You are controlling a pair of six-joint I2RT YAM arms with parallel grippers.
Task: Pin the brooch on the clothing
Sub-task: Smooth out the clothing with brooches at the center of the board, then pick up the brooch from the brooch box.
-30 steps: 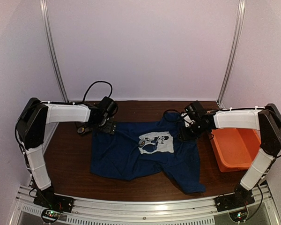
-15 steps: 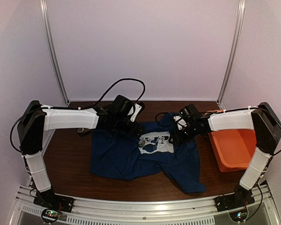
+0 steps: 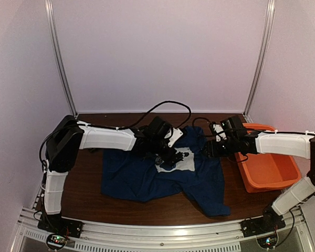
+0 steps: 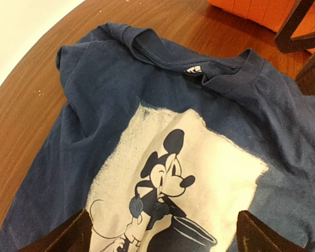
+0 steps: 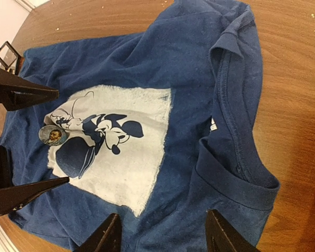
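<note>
Your left gripper [image 3: 165, 156] hovered over the navy T-shirt [image 3: 142, 178] with its jaws spread wide and empty. Its fingers [image 5: 26, 90] flanked the brooch [image 5: 53, 135], which lay at the edge of the white mouse print [image 5: 121, 152]. Your right gripper [image 5: 165, 239] hung by the collar [image 5: 236, 168], jaws parted, holding nothing. An orange tub [image 3: 268, 170] stood alongside.
</note>
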